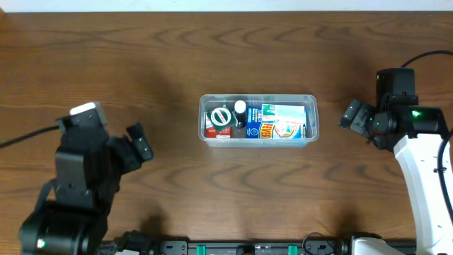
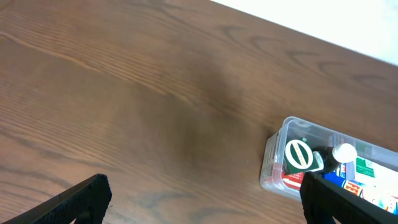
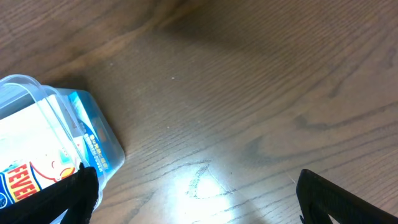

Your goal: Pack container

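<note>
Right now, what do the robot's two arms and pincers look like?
The left arm is black, with a pale grey block on top. The right arm has a white link, black joints and a green light. The left pincer and right pincer are black with blocky fingers. A black cable runs to each arm.

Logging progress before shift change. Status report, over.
Left pincer open, empty. Right pincer open, empty. Container mid-table, holding boxes and a white-capped bottle. Path to it unobstructed.
</note>
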You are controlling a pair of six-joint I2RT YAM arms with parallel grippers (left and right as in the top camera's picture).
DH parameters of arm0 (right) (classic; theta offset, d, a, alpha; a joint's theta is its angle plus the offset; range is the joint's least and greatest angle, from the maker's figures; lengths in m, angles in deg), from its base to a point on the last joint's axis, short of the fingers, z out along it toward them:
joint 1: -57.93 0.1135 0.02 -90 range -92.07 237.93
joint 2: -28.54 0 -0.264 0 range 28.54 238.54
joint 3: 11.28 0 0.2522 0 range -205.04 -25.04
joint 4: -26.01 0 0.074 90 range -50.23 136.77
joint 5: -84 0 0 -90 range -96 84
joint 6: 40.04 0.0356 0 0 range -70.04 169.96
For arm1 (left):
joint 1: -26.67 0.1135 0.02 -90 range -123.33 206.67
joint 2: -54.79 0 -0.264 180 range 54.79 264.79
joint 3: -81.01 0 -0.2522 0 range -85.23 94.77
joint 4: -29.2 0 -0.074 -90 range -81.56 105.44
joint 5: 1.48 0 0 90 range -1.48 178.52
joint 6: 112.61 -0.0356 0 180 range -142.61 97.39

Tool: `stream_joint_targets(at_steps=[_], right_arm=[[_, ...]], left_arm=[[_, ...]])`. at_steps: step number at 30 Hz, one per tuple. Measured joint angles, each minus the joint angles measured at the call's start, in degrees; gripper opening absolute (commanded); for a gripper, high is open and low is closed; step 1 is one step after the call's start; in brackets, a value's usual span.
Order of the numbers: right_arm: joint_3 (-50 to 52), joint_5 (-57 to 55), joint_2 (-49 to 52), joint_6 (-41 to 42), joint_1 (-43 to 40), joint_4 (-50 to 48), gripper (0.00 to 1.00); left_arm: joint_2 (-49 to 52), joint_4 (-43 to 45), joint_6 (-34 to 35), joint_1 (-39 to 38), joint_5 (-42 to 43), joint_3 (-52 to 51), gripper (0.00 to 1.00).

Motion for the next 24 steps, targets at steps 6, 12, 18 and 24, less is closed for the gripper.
stream_joint_targets(at_steps=[6, 12, 18, 24], right_arm=[[0.0, 0.0, 0.0, 0.0, 0.0, 0.0, 0.99], [0.0, 0.0, 0.0, 0.0, 0.0, 0.0, 0.99], [0.1, -0.1, -6.0, -0.2, 0.0, 0.2, 0.99], [2.3, -2.1, -23.7, -1.6, 0.0, -2.0, 0.99]], left_arm=[[-0.7, -0.2, 0.0, 0.0, -0.3, 0.0, 0.98], [-0.6, -0.2, 0.0, 0.0, -0.5, 0.0, 0.98], [-0.6, -0.2, 0.0, 0.0, -0.5, 0.0, 0.98], [-0.6, -0.2, 0.0, 0.0, -0.6, 0.0, 0.98]])
